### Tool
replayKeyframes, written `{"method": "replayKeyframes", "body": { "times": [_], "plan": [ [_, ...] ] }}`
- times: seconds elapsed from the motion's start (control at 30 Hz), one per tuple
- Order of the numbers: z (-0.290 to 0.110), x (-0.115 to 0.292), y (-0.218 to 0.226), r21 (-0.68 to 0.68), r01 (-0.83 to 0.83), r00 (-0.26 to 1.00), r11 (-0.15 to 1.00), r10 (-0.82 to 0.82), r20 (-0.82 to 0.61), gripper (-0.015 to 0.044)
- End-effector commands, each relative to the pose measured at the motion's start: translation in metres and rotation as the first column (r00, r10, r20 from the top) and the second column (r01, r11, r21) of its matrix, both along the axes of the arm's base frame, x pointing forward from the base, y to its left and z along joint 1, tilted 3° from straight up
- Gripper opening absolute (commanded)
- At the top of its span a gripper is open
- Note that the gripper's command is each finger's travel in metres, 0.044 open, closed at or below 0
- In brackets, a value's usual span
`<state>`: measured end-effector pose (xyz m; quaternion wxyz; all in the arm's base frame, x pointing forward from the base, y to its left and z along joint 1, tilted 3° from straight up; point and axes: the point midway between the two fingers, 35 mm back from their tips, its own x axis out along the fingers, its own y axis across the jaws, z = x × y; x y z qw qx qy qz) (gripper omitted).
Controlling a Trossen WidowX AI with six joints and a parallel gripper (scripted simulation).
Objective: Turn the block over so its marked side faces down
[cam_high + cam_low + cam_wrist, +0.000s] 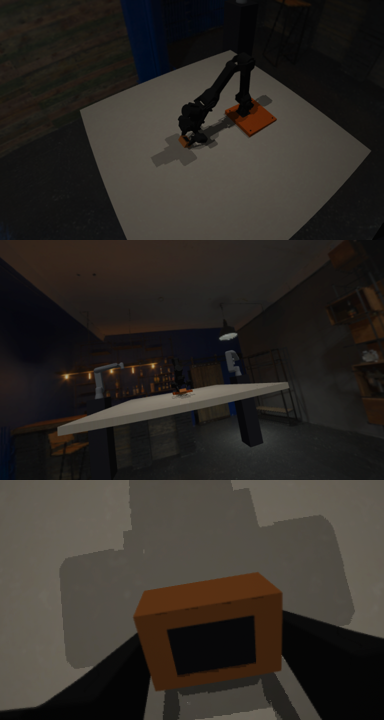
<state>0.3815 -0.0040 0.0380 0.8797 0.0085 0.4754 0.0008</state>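
An orange block (184,140) (210,630) with a black rectangular mark on one face is held between my black fingers. In the wrist view the marked face points toward the camera, and the fingers press the block's left and right sides. My gripper (189,140) (209,628) is shut on the block. In the top view it holds the block low, close above the grey table (254,175), with the marked face turned up and sideways. In the exterior view the arm and block (182,390) look small at the table's far middle. I cannot tell whether the block touches the table.
The arm stands on an orange base plate (254,121) at the table's back right. The arm's shadow (172,154) lies on the table to the block's left. Dark floor surrounds the table, and two grey arms (99,378) (233,361) stand behind it.
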Motion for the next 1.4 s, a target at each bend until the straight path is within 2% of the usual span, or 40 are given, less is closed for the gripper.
{"method": "replayKeyframes", "body": {
  "times": [0.0, 0.5, 1.03, 1.37],
  "plan": [
    [-0.007, 0.004, 0.001, -0.015, -0.011, 0.998, 1.000, 0.011, 0.054, 0.0000],
    [-0.029, 0.011, 0.001, -0.016, -0.001, 0.962, 1.000, 0.005, 0.275, 0.0000],
    [-0.029, -0.005, 0.000, -0.002, 0.015, 0.872, 1.000, -0.012, 0.489, 0.0000],
    [-0.025, -0.008, -0.001, -0.001, 0.017, 0.849, 1.000, -0.014, 0.528, 0.0000]
  ]
}}
